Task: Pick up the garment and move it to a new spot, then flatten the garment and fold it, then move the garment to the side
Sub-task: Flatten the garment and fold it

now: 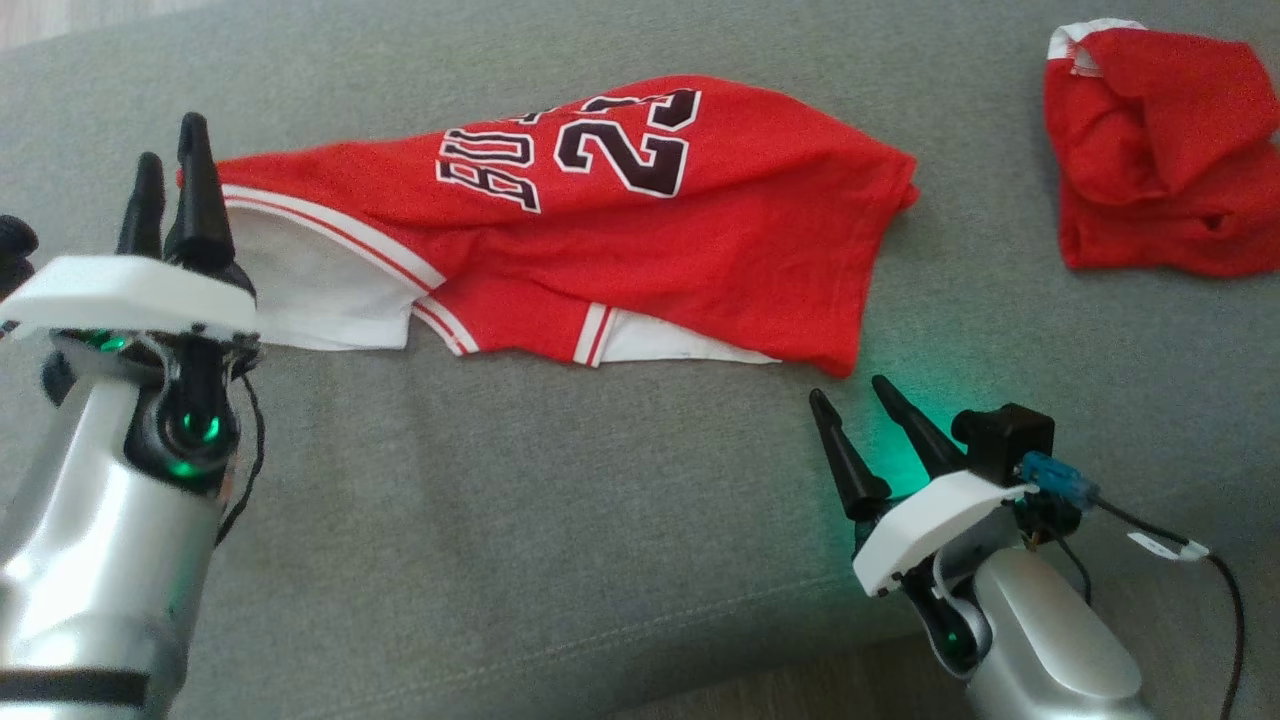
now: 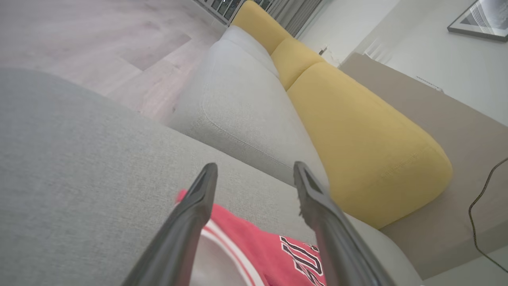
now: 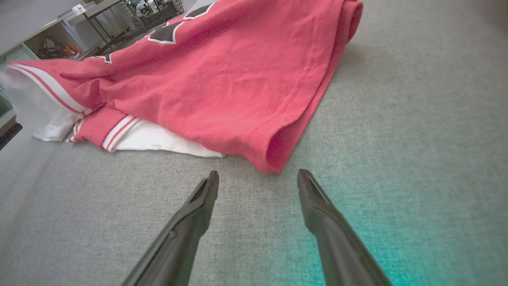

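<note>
The garment (image 1: 640,240) is a red jersey with white trim and dark numbers, lying folded over itself on the grey cushion (image 1: 500,500). Its white inside shows along the near edge. My left gripper (image 1: 170,140) stands open at the garment's left end, and the left wrist view has the red and white cloth (image 2: 246,242) lying below the spread fingers, with nothing held. My right gripper (image 1: 850,395) is open just short of the garment's near right corner (image 3: 274,159), its fingers apart over bare cushion.
A second red garment (image 1: 1165,150) lies crumpled at the far right of the cushion. Beyond the cushion's far edge the left wrist view shows a pale grey sofa seat (image 2: 246,103) with yellow back cushions (image 2: 357,131). A cable (image 1: 1225,600) trails from my right wrist.
</note>
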Robot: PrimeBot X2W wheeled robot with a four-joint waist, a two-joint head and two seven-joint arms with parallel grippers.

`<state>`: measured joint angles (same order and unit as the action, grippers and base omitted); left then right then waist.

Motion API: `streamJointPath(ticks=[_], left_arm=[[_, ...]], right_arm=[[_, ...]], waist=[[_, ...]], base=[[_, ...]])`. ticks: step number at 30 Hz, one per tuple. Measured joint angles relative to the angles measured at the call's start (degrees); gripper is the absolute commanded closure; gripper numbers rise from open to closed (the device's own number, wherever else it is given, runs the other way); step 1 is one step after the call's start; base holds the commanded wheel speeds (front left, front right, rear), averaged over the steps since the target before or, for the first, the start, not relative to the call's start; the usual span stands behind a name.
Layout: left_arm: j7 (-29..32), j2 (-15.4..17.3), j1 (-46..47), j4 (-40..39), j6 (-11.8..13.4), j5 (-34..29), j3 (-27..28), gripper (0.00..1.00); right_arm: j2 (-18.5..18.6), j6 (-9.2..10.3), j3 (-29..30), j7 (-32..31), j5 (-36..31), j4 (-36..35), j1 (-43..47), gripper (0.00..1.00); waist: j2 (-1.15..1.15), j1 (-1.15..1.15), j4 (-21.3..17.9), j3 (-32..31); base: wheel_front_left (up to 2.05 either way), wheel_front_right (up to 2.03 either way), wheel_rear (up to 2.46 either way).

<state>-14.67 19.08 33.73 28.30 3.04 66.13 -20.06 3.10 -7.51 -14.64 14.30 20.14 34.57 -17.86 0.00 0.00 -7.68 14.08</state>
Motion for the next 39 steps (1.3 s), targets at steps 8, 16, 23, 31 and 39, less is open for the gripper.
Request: streamJointPath(ticks=[8, 16, 23, 31, 39], left_arm=[[0.0, -7.9, -14.8, -14.2, 1.4, -23.5, 10.3, 0.0], [0.0, -14.8, -24.1, -15.2, -1.1, -35.1, 12.1, 0.0], [0.0, -12.5, -21.3, -11.9, -0.9, -49.5, 13.9, 0.0], [0.0, -7.9, -16.8, -4.8, 1.4, -61.6, 12.8, 0.0], [0.0, -3.2, -16.8, -1.2, -0.5, -68.4, 7.7, 0.0]], right_arm=[[0.1, 0.0, 1.7, 0.0, -0.7, 2.5, -1.9, 0.0], [0.1, 0.0, 3.4, 0.1, -5.1, 2.8, -2.7, 1.0], [0.0, 0.0, 9.0, 0.1, -8.9, -0.1, -2.7, 1.0], [0.0, 0.0, 16.2, 0.1, -12.5, -3.4, -2.6, 1.0], [0.0, 0.0, 17.5, 0.1, -13.1, -5.4, -2.6, 1.0]], waist=[[0.0, 0.0, 2.3, 1.0], [0.0, 0.0, 4.7, 1.7], [0.0, 0.0, 4.0, 2.8], [0.0, 0.0, 2.4, 5.0], [0.0, 0.0, 1.8, 6.6]], base=[[0.0, 0.0, 0.0], [0.0, 0.0, 0.0], [0.0, 0.0, 0.0], [0.0, 0.0, 0.0], [0.0, 0.0, 0.0]])
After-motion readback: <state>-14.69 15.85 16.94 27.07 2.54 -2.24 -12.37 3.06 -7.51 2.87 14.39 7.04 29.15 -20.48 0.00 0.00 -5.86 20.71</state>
